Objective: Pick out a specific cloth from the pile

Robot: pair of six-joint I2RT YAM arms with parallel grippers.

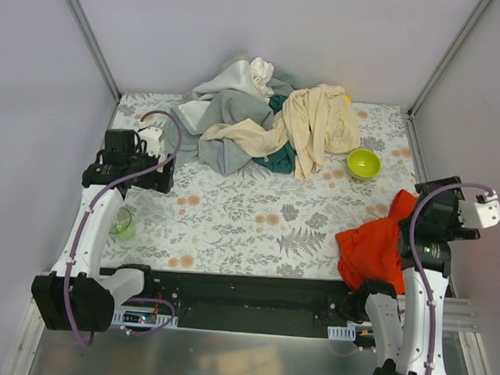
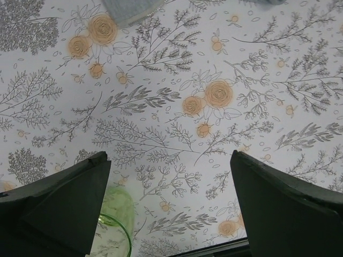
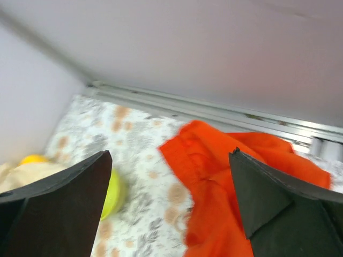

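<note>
Orange-red cloth (image 1: 372,247) lies well apart from the pile (image 1: 269,122), your left gripper (image 2: 169,209) and right gripper (image 3: 171,206) spread empty: seemingly done.

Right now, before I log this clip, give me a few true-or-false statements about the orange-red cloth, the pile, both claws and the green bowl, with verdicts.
1. The orange-red cloth lies apart from the pile. True.
2. The right claw is shut on the orange-red cloth. False: its fingers are spread wide and grip nothing.
3. The left claw is open, with nothing held between its fingers. True.
4. The green bowl sits on top of the pile. False: it stands on the table beside the pile's right edge.
5. A cream-beige cloth is draped over the pile's right side. True.
</note>
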